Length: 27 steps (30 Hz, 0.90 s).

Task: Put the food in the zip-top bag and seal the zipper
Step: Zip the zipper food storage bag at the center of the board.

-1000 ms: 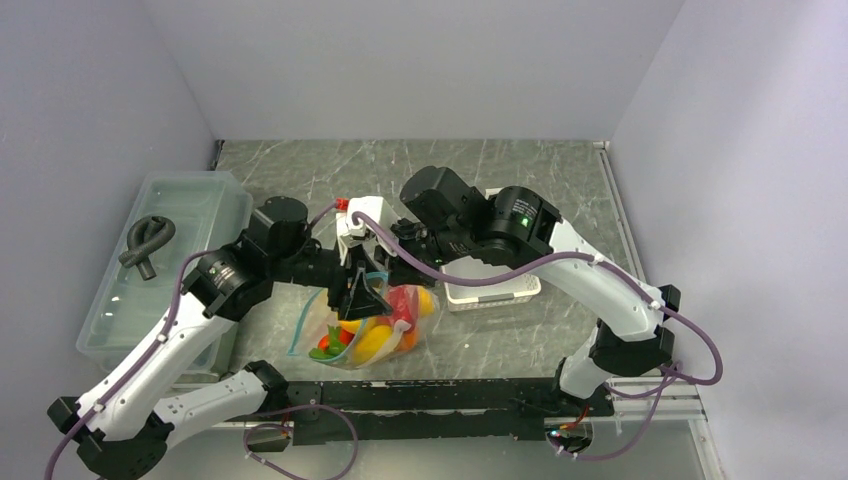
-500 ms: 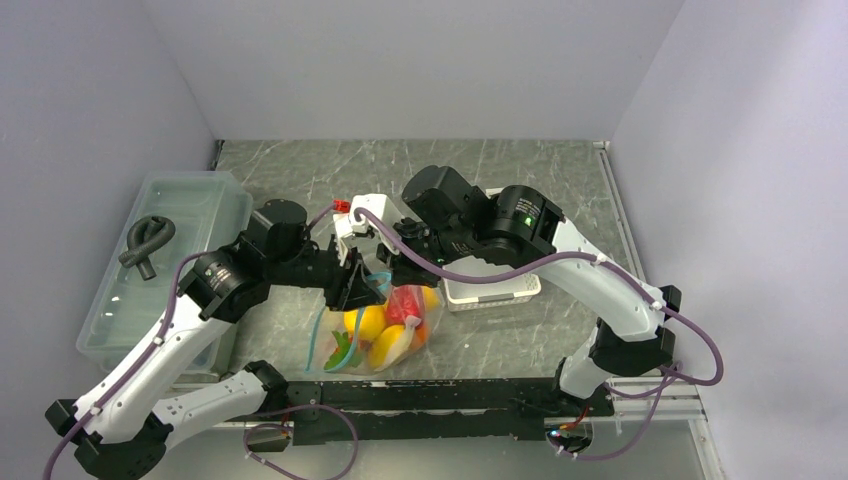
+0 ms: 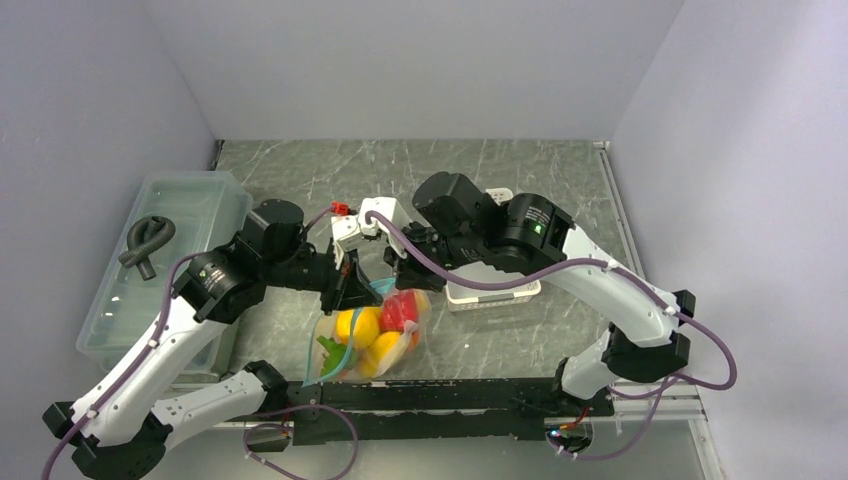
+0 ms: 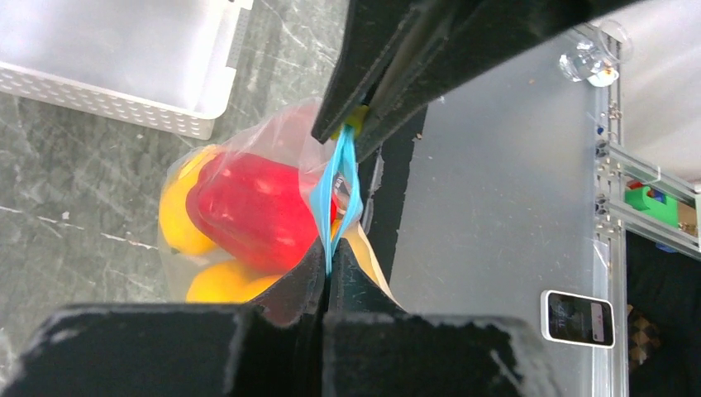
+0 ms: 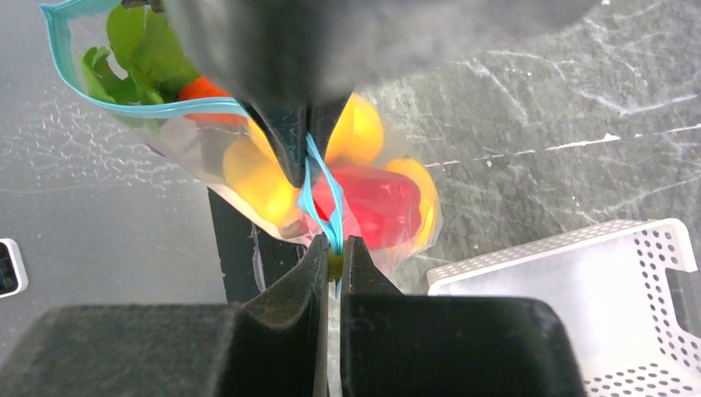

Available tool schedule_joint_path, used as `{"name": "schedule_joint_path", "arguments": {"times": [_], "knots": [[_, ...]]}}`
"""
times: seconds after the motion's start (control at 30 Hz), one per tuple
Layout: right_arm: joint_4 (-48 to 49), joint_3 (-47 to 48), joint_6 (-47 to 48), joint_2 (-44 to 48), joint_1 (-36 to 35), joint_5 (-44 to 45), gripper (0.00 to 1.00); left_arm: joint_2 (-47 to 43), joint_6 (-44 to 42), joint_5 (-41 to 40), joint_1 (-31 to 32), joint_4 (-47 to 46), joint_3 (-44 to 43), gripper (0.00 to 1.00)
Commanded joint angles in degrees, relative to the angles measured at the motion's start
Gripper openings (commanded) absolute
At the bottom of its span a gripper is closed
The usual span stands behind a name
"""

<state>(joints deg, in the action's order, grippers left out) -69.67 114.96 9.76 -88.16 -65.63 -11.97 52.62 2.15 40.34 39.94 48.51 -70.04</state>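
The clear zip-top bag hangs between my two grippers near the table's front edge. The food is inside it: a red pepper, yellow fruits and a green leafy piece. My left gripper is shut on the teal-blue zipper, both strips pinched together. A short way along the strip, my right gripper is shut on the zipper at a small yellow piece. Between the two grips the strips bow slightly apart. In the top view the left gripper and right gripper nearly touch.
A white perforated basket stands just right of the bag, under the right arm. A translucent bin holding a black hose sits at the left. The black front rail runs below the bag.
My left gripper has shut on the zipper, having stood open a second ago. The bag has swung slightly toward the front, and the right arm has shifted a little right.
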Motion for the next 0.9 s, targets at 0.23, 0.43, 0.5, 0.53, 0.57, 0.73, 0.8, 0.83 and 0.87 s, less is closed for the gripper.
{"name": "schedule_joint_path", "arguments": {"times": [0.23, 0.43, 0.5, 0.53, 0.57, 0.73, 0.8, 0.83, 0.87], "knots": [[16.94, -14.92, 2.24, 15.49, 0.26, 0.85, 0.37, -1.3, -1.45, 9.87, 0.22, -1.06, -3.46, 0.0], [27.25, -26.68, 5.6, 25.14, 0.24, -2.51, 0.59, -1.18, -1.45, 12.76, 0.22, -0.96, -3.61, 0.0], [29.68, -29.32, 6.32, 27.23, 0.23, -3.73, 0.63, -1.2, -1.45, 14.11, 0.17, -0.97, -3.63, 0.0], [30.48, -30.34, 6.63, 28.07, 0.23, -4.6, 0.64, -1.2, -1.45, 14.76, 0.19, -0.96, -3.62, 0.0], [31.25, -31.19, 6.99, 28.6, 0.25, -5.77, 0.65, -1.19, -1.45, 15.23, 0.2, -1.08, -3.57, 0.0], [34.22, -34.82, 8.06, 30.26, 0.24, -9.47, 0.68, -1.24, -2.37, 18.52, 0.21, -1.11, -3.7, 0.0], [35.36, -35.79, 8.03, 30.3, 0.23, -10.68, 0.69, -1.5, -3.34, 19.32, 0.22, -1.35, -3.7, 0.0], [35.94, -36.22, 7.95, 30.18, 0.23, -11.37, 0.69, -1.61, -3.26, 19.79, 0.18, -1.54, -3.72, 0.0], [36.43, -36.55, 7.91, 30.01, 0.23, -11.98, 0.69, -1.71, -3.21, 20.22, 0.21, -1.67, -3.78, 0.0]]}}
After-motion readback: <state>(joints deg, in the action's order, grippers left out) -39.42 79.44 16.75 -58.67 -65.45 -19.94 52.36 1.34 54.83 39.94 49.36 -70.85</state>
